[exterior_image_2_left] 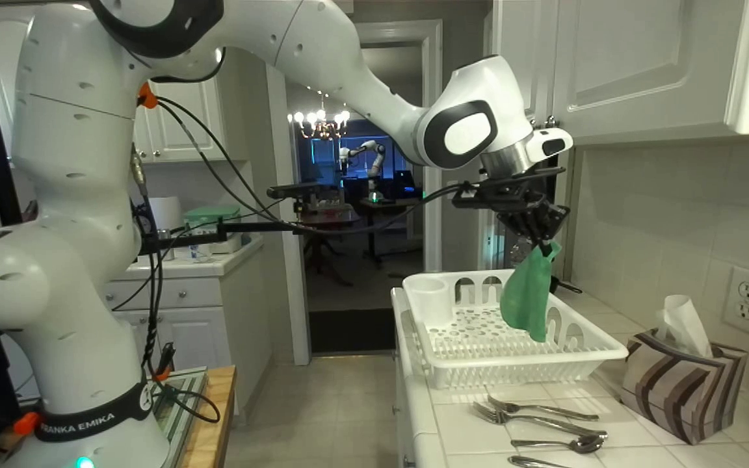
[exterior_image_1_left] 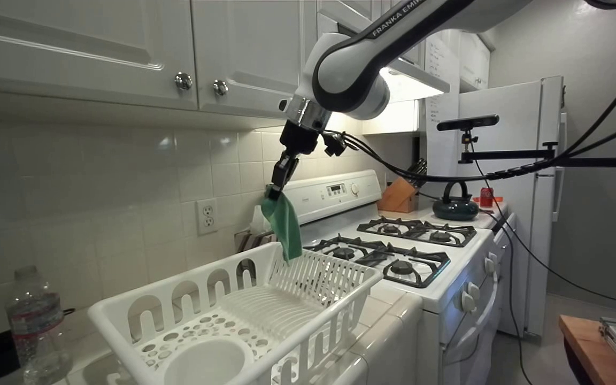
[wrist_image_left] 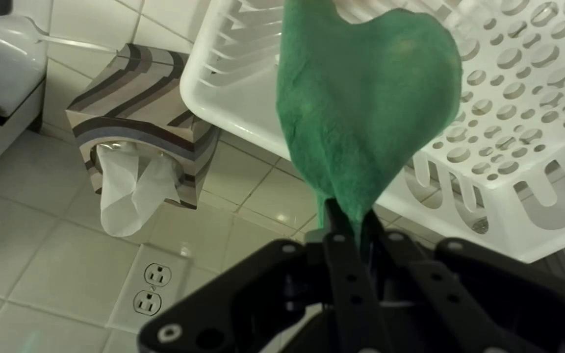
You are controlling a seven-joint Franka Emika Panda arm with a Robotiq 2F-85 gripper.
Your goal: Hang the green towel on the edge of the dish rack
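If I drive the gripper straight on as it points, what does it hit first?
Probably the rack's wall-side rim, though depth is unclear and the towel hides part of it in the wrist view.

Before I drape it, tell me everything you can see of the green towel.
The green towel looks like plain, soft, thin cloth. The gripper pinches it near its top; below, it hangs in loose folds with an uneven lower edge. In the wrist view it hides part of the dish rack; whether they touch, I cannot tell.
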